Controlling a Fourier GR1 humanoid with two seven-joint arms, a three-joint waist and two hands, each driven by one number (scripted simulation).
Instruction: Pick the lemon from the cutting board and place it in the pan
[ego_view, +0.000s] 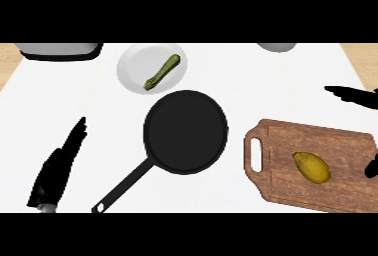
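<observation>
A yellow lemon (312, 166) lies on the brown wooden cutting board (295, 135) at the lower right. The black pan (184, 131) sits at the middle of the counter, nothing in it, its handle running down-left. My right hand (356, 95) comes in from the right edge, open: its fingers reach over the counter just beyond the board's far corner, and its thumb (371, 168) shows at the edge right of the lemon, apart from it. My left hand (57, 167) rests open at the lower left, fingers straight, left of the pan's handle.
A white plate (136, 60) with a green vegetable (162, 72) stands behind the pan. A grey-and-white appliance (59, 50) is at the back left. A grey round object (277, 46) is at the back right. Wooden edges flank the white counter.
</observation>
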